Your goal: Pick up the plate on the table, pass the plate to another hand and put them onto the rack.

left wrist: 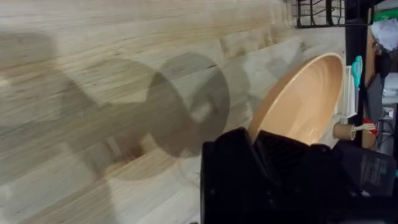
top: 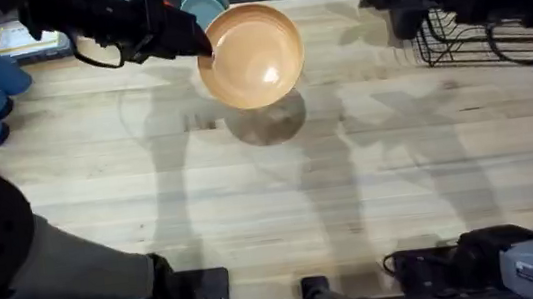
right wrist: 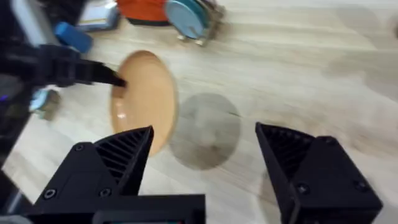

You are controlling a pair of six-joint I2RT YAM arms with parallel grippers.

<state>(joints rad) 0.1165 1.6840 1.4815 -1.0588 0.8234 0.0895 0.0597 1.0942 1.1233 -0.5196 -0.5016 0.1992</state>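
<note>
Overhead: plate in left gripper

Orange-tan plate tilted, lifted above table; rack far right.

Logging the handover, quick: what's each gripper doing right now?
Left gripper: shut on the plate, lifted off the table.
Right gripper: open, holding nothing.

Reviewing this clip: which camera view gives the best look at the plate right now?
The overhead view: the plate shows nearly whole, lifted over its shadow on the table, held at its rim by the left tool. The right wrist view shows it foreshortened beyond the open right tool. The left wrist view shows part of it.
</note>
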